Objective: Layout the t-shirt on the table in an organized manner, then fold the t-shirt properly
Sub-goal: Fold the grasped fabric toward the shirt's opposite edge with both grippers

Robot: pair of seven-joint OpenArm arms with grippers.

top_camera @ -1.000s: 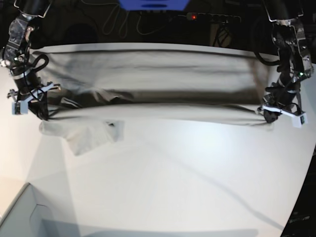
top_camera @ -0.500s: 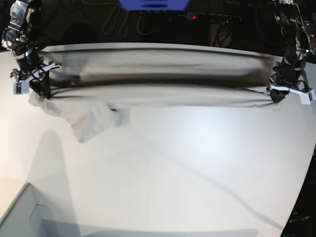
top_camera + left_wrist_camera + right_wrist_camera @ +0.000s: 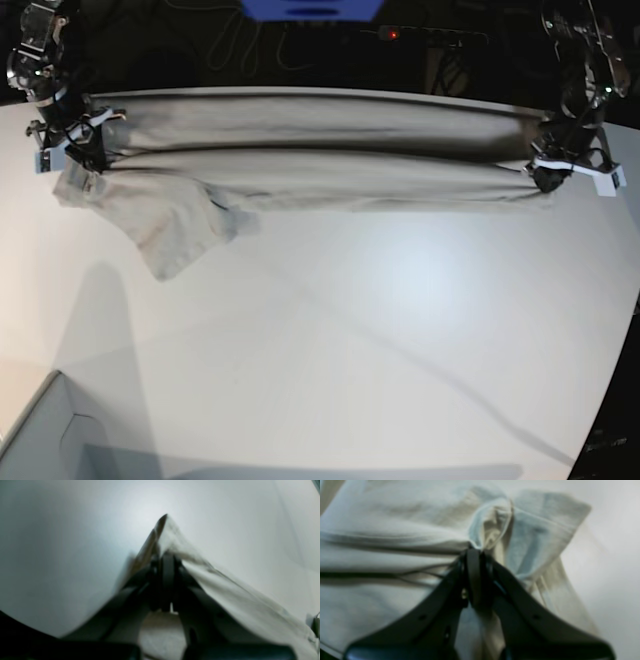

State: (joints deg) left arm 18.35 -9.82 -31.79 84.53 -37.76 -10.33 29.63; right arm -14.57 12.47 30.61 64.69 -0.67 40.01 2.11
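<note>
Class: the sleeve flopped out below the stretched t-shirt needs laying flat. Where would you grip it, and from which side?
Grip the sleeve at its free hem corner, coming from above on the table's open near side. It lies loose there, away from both claws.

No readable text, label, brand, number or sign anywhere

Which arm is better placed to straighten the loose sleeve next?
The right arm: its jaws pinch the t-shirt at the end where the loose sleeve lies rumpled on the table.
</note>
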